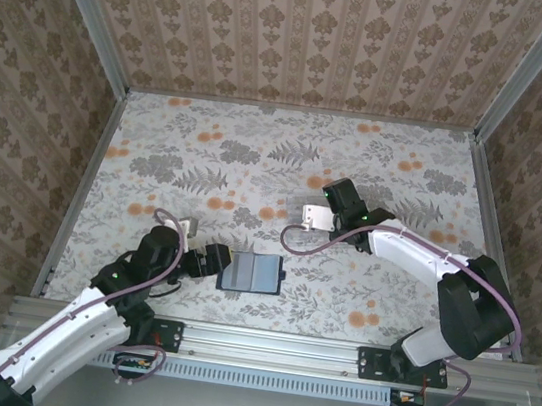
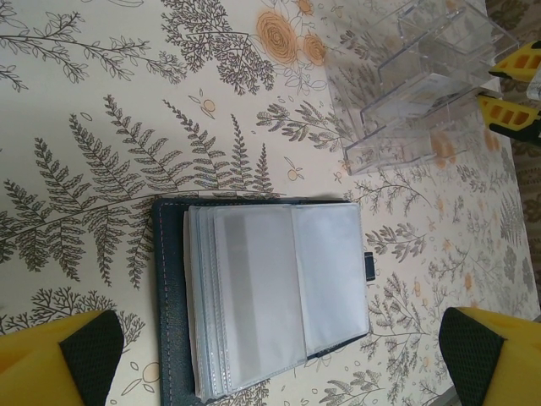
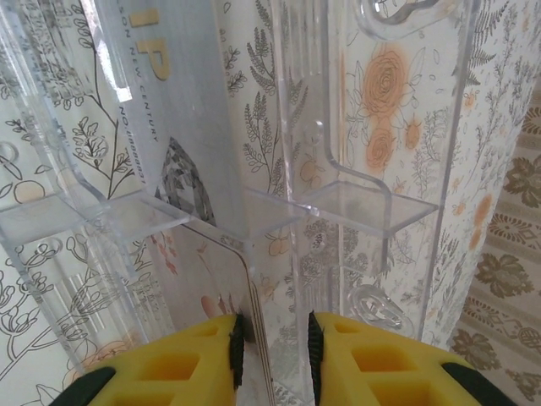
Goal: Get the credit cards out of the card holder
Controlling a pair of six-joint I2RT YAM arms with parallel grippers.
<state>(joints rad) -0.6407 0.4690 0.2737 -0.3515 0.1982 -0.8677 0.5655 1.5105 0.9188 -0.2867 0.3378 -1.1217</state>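
- Dark navy bifold card holder [image 2: 169,288] lies open on floral table [image 1: 207,154], edges free; left claw [image 2: 283,359] spread wide astride it.
- Clear plastic tray [image 2: 414,85] stands apart; right claw [image 3: 272,342] is part open around edge of pale printed card [image 3: 144,101] inside.

**Inspector:** Desk [image 1: 405,182]?
**Clerk:** Cream cloth, grey fern and leaf print, scattered orange blossoms.
**Inspector:** Walls [image 1: 304,36]?
**Clerk:** Tan paper, brown floral medallions between striped bands.
**Inspector:** Card holder [image 2: 169,279]?
**Clerk:** Dark navy cover with a line of light stitching near the edge. Sleeves [image 2: 279,288] frosted grey-white.
**Inspector:** Tray [image 2: 423,76]?
**Clerk:** Clear and colourless, so the desk print shows through.
**Inspector:** Card [image 3: 182,127]?
**Clerk:** Pale grey-white, with gold lettering and fine dark print.
**Inspector:** Arms?
**Clerk:** Left arm [image 1: 71,332] and right arm [image 1: 415,254] have white shells and black joints. Cable [image 1: 296,239] lilac. Left jaws and right jaws yellow, pads [image 2: 93,347] black.
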